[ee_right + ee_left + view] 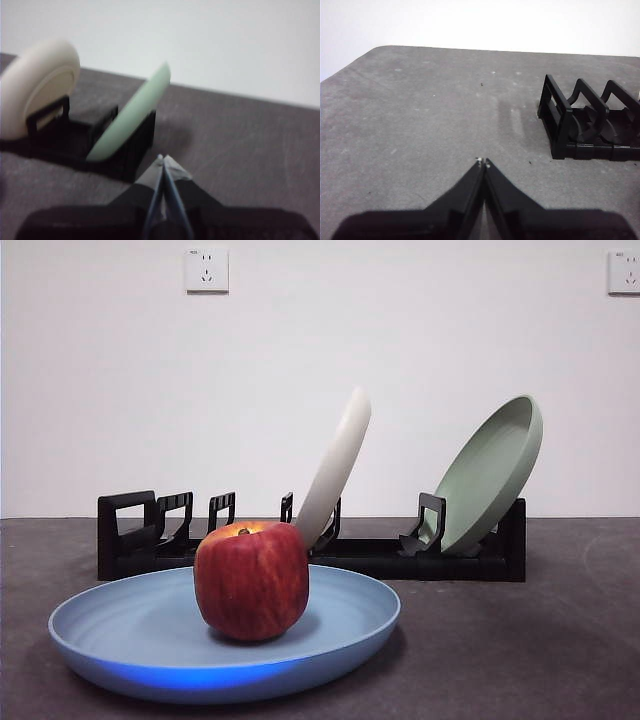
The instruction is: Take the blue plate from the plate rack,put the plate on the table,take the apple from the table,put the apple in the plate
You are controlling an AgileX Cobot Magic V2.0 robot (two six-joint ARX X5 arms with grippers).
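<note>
The red apple (251, 580) stands upright in the blue plate (150, 635), which lies flat on the dark grey table (520, 640) in front of the black plate rack (130, 530). The rack's boxy end also shows in the left wrist view (560, 120). My left gripper (483, 162) is shut and empty above bare table, apart from the rack's end. My right gripper (162, 159) is shut and empty, close to the rack's other end (135, 145). Neither gripper shows in the front view.
A cream-white plate (338, 465) leans in the rack's middle and a pale green plate (490, 475) leans at its right end; both show in the right wrist view, cream (40, 85) and green (132, 117). A white wall stands behind.
</note>
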